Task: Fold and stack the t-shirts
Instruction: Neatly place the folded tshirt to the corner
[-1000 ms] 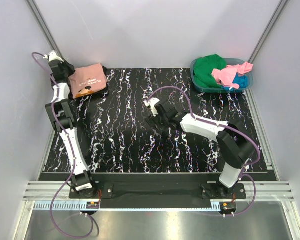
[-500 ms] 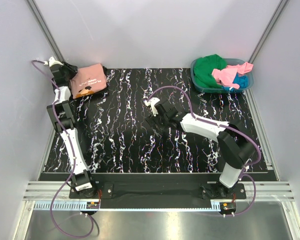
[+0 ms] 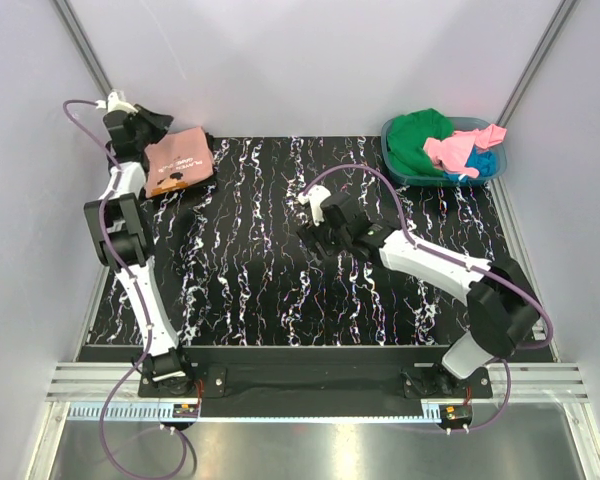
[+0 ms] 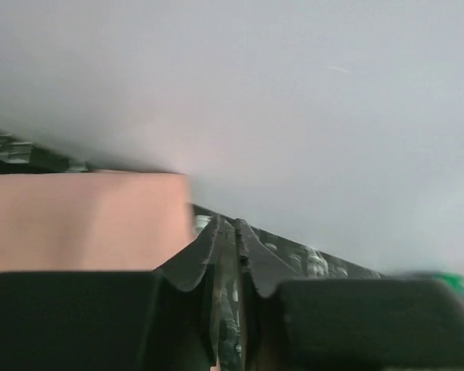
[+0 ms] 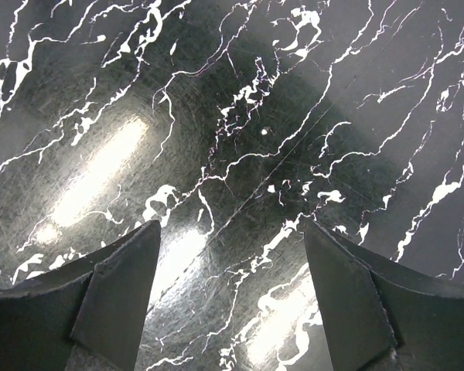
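Note:
A folded salmon-pink t-shirt (image 3: 178,162) with a small print lies at the table's back left corner. It shows as a blurred pink patch (image 4: 85,220) in the left wrist view. My left gripper (image 3: 152,124) hangs just behind and left of it, off the cloth. Its jaws (image 4: 228,226) stand almost together with nothing between them. My right gripper (image 3: 318,232) hovers over the middle of the table. It is open (image 5: 232,232) over bare marble surface. Green (image 3: 418,140), bright pink (image 3: 458,150) and blue (image 3: 483,162) t-shirts are heaped in a basket.
The teal plastic basket (image 3: 392,165) stands at the back right corner. The black marble-patterned tabletop (image 3: 250,270) is walled in by white panels on three sides. Purple cables loop off both arms.
My left gripper has risen and swung back off the salmon t-shirt's left edge, its jaws closing. My right arm has risen slightly, jaws still wide.

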{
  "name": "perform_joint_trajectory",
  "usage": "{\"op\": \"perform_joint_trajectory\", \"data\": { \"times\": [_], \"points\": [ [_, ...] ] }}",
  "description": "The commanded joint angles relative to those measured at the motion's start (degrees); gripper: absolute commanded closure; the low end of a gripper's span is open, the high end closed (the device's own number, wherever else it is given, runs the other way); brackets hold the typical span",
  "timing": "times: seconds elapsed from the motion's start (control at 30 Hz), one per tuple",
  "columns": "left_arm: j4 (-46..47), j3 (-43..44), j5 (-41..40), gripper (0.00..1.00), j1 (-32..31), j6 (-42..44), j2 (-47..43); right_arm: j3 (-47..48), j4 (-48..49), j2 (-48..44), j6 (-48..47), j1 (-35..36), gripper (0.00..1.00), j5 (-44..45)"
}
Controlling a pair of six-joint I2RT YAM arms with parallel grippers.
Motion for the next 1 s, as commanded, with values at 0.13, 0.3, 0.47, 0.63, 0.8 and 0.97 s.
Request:
{"op": "perform_joint_trajectory", "data": {
  "times": [0.13,0.3,0.47,0.63,0.8,0.97],
  "points": [
    [11.67,-9.56,13.13,1.00,-1.94,-12.06,-3.21,-0.98,-0.03,-4.93,-1.76,-0.37,0.17,0.80],
    [17.02,-16.84,14.19,1.00,-3.61,-16.36,-3.38,-0.98,0.41,-4.93,-1.77,-0.37,0.17,0.45],
    [19.76,-18.27,14.98,1.00,-4.75,-18.65,-0.75,-1.07,0.50,-4.58,-2.21,-0.37,0.17,0.36],
    [18.97,-17.83,13.84,1.00,-4.76,-20.59,2.94,-1.25,0.06,-4.49,-3.17,-0.37,0.17,1.15],
    [7.38,-16.95,9.63,1.00,-4.84,-16.46,3.12,-1.34,-0.21,-4.67,-3.44,-0.55,0.16,1.33],
    [0.61,-15.82,8.30,1.00,-4.84,-15.84,3.12,-1.51,-0.12,-5.37,-3.17,-0.55,0.16,1.33]
  ]
}}
